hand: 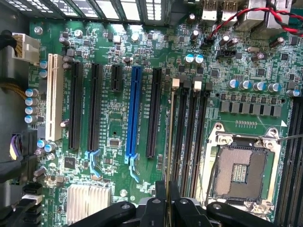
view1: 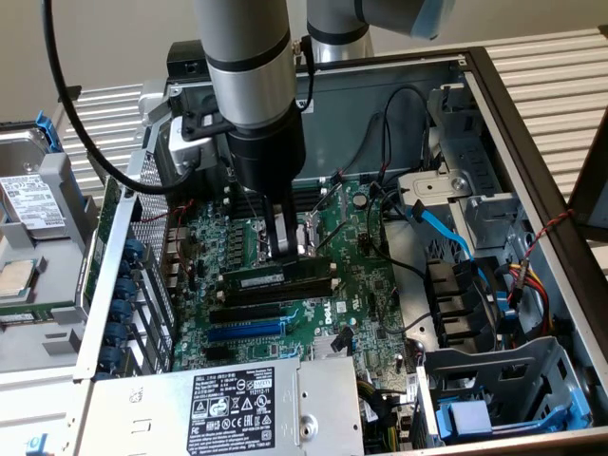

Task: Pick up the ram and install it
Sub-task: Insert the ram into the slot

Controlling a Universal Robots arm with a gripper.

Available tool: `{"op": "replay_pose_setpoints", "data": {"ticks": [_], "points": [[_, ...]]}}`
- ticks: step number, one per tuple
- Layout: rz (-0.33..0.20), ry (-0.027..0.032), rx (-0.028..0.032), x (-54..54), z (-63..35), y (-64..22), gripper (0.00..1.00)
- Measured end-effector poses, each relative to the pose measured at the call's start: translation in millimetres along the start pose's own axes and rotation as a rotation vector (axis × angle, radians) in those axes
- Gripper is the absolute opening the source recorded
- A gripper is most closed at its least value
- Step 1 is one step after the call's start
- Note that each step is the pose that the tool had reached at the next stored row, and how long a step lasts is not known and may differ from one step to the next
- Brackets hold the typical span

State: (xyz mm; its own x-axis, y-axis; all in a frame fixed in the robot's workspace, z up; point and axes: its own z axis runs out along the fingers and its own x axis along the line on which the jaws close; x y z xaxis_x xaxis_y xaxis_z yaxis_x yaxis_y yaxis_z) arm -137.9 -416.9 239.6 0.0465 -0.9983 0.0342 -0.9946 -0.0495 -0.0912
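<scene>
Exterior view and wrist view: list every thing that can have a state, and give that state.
ram: upright on its edge, gripped, at the memory slots; whether it is seated cannot be told.
hand: shut on the ram.
CPU socket: empty, uncovered.
blue expansion slot: empty.
computer case: side open.

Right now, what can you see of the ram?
The ram is a long, thin dark stick with a small white label on its side, standing on its long edge. The gripper clamps it from above near its middle. In the wrist view it shows edge-on as a thin line running along the black memory slots, near the empty processor socket. Whether it is seated in a slot I cannot tell.
</scene>
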Motion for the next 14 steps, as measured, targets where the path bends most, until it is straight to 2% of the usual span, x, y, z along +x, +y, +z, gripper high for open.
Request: {"op": "replay_pose_setpoints", "data": {"ticks": [14], "points": [[0.050,0.0018,-0.0003,-0.4,-0.5,-0.6,0.14]]}}
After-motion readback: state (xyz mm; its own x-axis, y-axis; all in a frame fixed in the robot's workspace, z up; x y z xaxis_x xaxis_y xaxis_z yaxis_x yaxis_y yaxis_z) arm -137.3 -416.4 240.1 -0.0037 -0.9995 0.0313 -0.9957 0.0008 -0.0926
